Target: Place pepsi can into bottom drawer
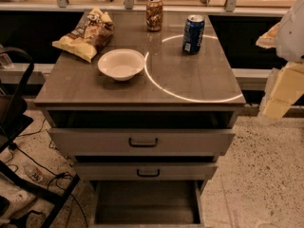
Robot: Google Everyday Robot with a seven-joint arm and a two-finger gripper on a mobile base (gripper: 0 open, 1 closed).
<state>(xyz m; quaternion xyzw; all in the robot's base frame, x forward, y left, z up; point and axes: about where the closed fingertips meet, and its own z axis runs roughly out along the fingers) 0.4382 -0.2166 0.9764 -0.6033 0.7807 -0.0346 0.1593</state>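
The pepsi can [193,34] is dark blue with a silver top. It stands upright on the grey cabinet top [190,80] at the back right. The bottom drawer [147,203] is pulled out below the other two, and its dark inside holds nothing. My gripper [279,90] shows as pale cream and white parts at the right edge of the view. It is off the cabinet's right side, higher than the can and well apart from it, and it holds nothing that I can see.
A brown patterned can [154,14] stands at the back centre. A white bowl [121,64] and a chip bag [85,33] lie on the left. The top drawer [142,141] is pulled out a little above the middle drawer [147,171]. A black chair frame [19,127] and cables are on the left.
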